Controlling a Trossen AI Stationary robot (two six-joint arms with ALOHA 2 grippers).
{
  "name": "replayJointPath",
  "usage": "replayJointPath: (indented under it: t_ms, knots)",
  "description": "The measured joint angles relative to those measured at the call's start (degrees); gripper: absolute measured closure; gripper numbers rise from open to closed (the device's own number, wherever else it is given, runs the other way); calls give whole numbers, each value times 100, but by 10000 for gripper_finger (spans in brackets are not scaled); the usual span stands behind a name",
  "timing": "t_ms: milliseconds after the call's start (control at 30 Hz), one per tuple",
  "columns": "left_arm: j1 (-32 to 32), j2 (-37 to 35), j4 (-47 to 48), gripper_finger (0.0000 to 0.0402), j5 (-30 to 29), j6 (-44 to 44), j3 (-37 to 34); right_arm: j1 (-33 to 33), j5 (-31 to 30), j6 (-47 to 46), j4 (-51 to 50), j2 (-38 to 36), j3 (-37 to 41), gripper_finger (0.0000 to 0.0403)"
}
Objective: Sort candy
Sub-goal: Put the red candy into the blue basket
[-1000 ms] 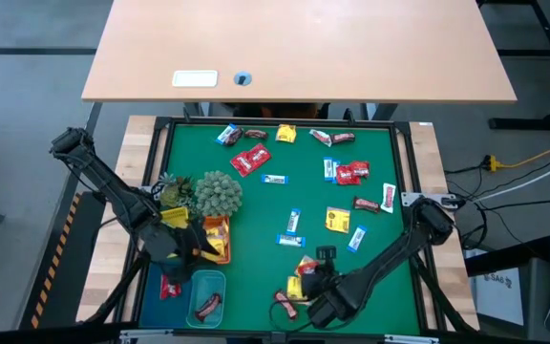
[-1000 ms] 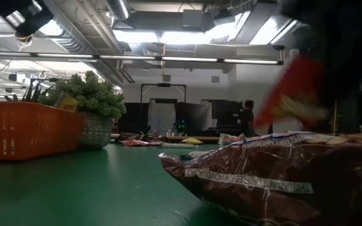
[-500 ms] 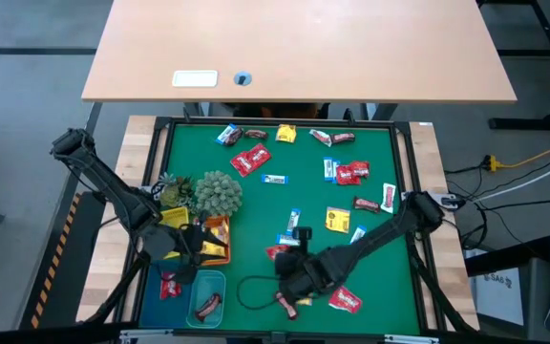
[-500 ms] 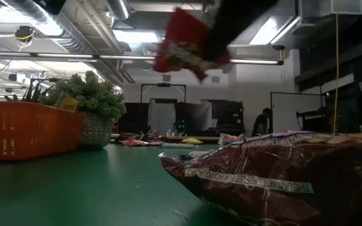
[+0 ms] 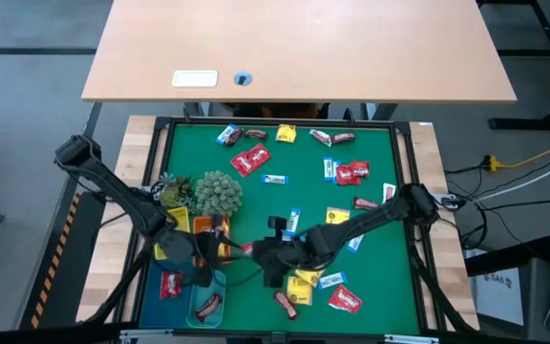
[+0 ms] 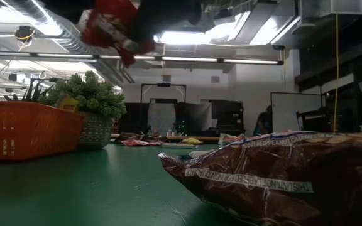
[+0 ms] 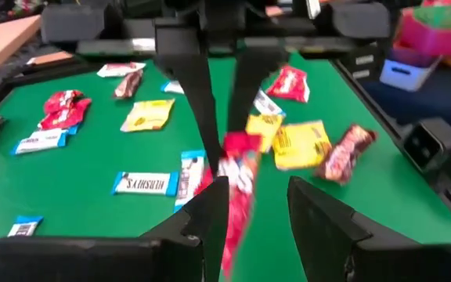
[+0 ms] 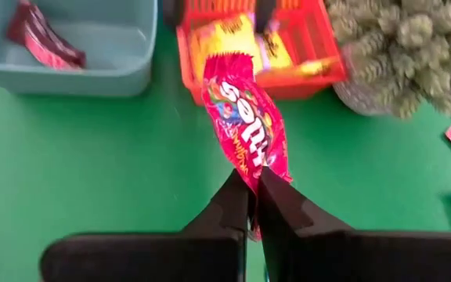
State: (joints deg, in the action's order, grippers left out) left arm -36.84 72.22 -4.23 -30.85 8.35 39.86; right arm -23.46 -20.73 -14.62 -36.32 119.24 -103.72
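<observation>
Right wrist view shows the right gripper (image 8: 253,188) clamped on the tail end of a red packet (image 8: 243,129), which hangs over bare green mat just short of the orange tray (image 8: 323,59) and the teal tray (image 8: 92,70). Held by so little wrapper, the packet could slip free early, or swing and land between the trays. The left gripper (image 7: 258,207) waits close by with its fingers apart, facing the packet, so the two arms could brush each other; how much gap they have is hard to judge from above. Other candy (image 5: 340,173) lies scattered across the green desk (image 5: 256,196), beside a spiky plant ball (image 5: 218,194). Behind it stands a bare wooden table (image 5: 299,48). Beyond, the low view shows an open workshop with ceiling lights, ducts and a distant person (image 6: 264,122).
</observation>
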Motion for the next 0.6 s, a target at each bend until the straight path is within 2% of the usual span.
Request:
replayJointPath:
  t_ms: [433, 600]
  knots:
    - [267, 59, -464, 278, 494, 1, 0, -7, 33, 301, 655, 0, 0, 388]
    - [271, 59, -459, 317, 543, 1, 0, -7, 24, 309, 696, 0, 0, 387]
